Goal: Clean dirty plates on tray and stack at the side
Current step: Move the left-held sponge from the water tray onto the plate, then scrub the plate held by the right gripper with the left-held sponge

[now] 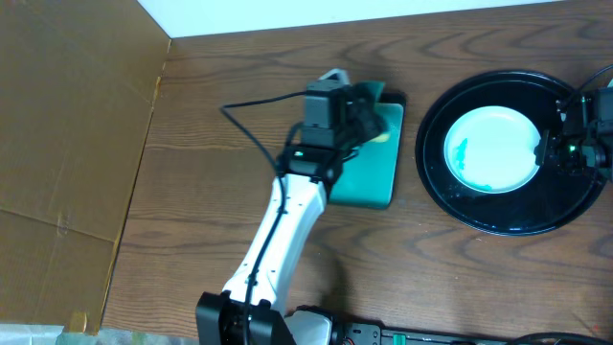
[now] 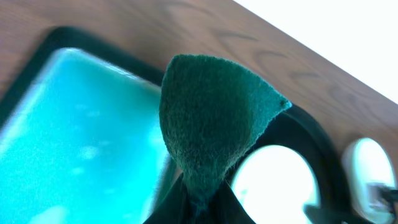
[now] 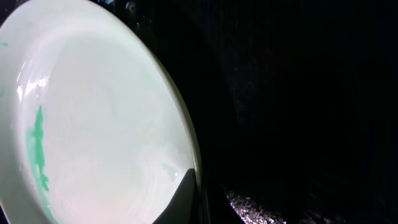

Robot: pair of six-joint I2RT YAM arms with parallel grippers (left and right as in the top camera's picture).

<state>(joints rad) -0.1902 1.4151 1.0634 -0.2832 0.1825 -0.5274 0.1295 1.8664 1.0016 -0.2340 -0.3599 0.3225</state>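
Lying flat in tray (image 1: 498, 216), plate (image 1: 498, 144) (smear (image 1: 461, 153) leftward).

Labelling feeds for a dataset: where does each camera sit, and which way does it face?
Overhead: above the table, looking down on dish, tray, plate; left gripper, right gripper show.
Left wrist: on the left gripper, looking past its fingers pinching a green pad, onto the dish.
Right wrist: on the right gripper, over the tray, facing the plate; one fingertip shows.
Shared: overhead and right wrist show the plate's teal smear.
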